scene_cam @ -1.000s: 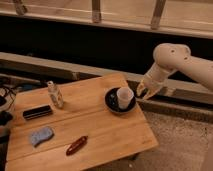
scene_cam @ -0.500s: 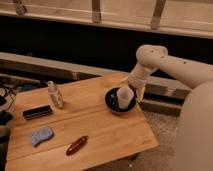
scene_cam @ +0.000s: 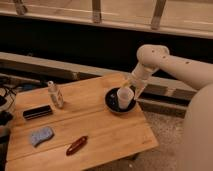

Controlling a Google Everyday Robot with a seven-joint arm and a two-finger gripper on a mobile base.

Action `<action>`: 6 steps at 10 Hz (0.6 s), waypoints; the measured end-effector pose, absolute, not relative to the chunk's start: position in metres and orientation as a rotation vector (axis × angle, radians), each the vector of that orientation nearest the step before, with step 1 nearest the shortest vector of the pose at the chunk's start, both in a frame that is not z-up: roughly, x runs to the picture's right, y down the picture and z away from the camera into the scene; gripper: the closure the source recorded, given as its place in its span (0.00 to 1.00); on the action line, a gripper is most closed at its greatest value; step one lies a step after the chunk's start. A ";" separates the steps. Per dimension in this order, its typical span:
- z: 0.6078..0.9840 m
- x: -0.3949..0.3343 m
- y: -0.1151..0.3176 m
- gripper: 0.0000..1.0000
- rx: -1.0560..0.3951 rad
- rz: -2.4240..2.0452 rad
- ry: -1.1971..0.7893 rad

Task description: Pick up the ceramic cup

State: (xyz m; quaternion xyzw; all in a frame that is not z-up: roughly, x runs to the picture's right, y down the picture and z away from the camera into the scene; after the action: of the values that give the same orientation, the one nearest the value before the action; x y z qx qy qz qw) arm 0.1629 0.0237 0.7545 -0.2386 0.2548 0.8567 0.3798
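Over wooden table (scene_cam: 95, 127), pincer (scene_cam: 131, 87) hovers beside ceramic cup (scene_cam: 125, 97).

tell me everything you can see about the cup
The cup is small, plain white and slightly tapered, with no visible handle; it looks ceramic. It stands upright, mouth up, inside the dark dish toward the right side of the table. The end effector is just above its rim; contact cannot be told.

Wooden table (scene_cam: 100, 125), speckled grey floor (scene_cam: 164, 129), dark wall (scene_cam: 75, 42) behind, pale ledge (scene_cam: 45, 62), railing (scene_cam: 95, 11) above
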 end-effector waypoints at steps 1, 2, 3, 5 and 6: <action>0.757 0.163 0.022 0.05 -0.598 2.186 0.667; 0.762 0.161 0.024 0.05 -0.594 2.187 0.682; 0.774 0.160 0.031 0.05 -0.593 2.191 0.711; 0.801 0.160 0.051 0.05 -0.599 2.196 0.760; 0.821 0.161 0.066 0.05 -0.605 2.200 0.795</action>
State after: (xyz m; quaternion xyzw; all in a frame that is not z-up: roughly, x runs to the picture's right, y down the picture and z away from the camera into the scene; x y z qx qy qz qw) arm 0.1611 0.0661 0.8207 -0.2341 0.3077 0.8512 0.3549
